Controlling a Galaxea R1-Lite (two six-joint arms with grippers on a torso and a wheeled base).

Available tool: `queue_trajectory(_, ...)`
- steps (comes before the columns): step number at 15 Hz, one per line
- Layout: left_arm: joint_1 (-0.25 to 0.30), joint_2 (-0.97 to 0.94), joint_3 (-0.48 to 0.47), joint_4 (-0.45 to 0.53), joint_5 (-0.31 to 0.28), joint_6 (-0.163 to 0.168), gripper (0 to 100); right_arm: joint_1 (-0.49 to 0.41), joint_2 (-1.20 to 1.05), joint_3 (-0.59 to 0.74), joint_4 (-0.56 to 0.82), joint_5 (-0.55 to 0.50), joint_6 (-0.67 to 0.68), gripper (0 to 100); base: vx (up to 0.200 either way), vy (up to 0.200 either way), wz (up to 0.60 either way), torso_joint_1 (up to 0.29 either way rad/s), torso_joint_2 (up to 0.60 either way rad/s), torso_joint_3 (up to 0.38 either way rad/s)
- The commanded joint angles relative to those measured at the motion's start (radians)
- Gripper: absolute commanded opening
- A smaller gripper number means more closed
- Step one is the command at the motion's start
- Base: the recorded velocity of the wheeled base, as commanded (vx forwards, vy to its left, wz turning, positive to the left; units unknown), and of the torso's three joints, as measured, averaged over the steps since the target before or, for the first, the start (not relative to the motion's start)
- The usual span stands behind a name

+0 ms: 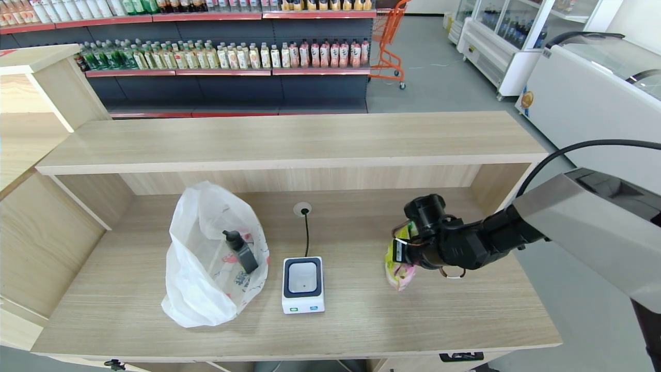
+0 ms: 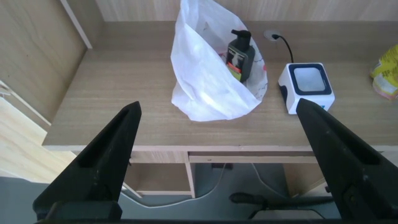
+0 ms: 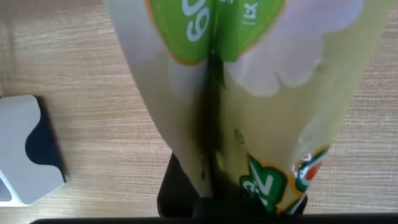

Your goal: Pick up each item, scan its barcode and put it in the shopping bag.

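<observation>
My right gripper [image 1: 400, 249] is shut on a yellow, green and pink snack bag [image 1: 398, 273], which hangs down to the wooden counter [image 1: 361, 320] just right of the white barcode scanner [image 1: 303, 283]. The right wrist view has the snack bag [image 3: 249, 93] close up, with the scanner [image 3: 25, 158] off to one side. A white plastic shopping bag [image 1: 201, 289] stands open left of the scanner, and a dark pump bottle [image 1: 241, 251] sits inside it. My left gripper [image 2: 219, 109] is open, held off the counter's front edge, facing the shopping bag [image 2: 205, 87] and scanner [image 2: 306, 84].
A raised shelf [image 1: 289, 139] runs along the back of the counter, with wooden side walls at both ends. The scanner's black cable [image 1: 307, 232] runs back to a hole in the counter. Store shelves with bottles [image 1: 227, 54] and white freezers [image 1: 583, 98] stand beyond.
</observation>
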Motion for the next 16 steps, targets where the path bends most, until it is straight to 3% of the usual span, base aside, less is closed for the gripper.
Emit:
queue_trajectory(1,-0.001,0.0,0.0,0.0,0.0,0.0,100,-0.002,-0.045,0.007,0.004,0.007,-0.009,0,0.0,0.0,0.0,0.0,0.0,0.0)
queue_trajectory(5,0.0,0.0,0.0,0.0,0.0,0.0,100,-0.03,-0.189,0.076,0.005,0.137,-0.006,0,0.0,0.0,0.0,0.0,0.0,0.0)
queue_trajectory(8,-0.001,0.0,0.0,0.0,0.0,0.0,100,-0.104,-0.424,0.174,0.014,0.508,-0.023,0,0.0,0.0,0.0,0.0,0.0,0.0)
queue_trajectory(11,-0.001,0.0,0.0,0.0,0.0,0.0,100,-0.213,-0.612,0.277,0.034,1.005,-0.09,0,0.0,0.0,0.0,0.0,0.0,0.0)
queue_trajectory(12,-0.001,0.0,0.0,0.0,0.0,0.0,100,-0.22,-0.642,0.301,0.034,1.079,-0.101,0,0.0,0.0,0.0,0.0,0.0,0.0)
queue_trajectory(16,-0.001,0.0,0.0,0.0,0.0,0.0,100,-0.131,-0.749,0.415,0.034,1.142,-0.168,0,0.0,0.0,0.0,0.0,0.0,0.0)
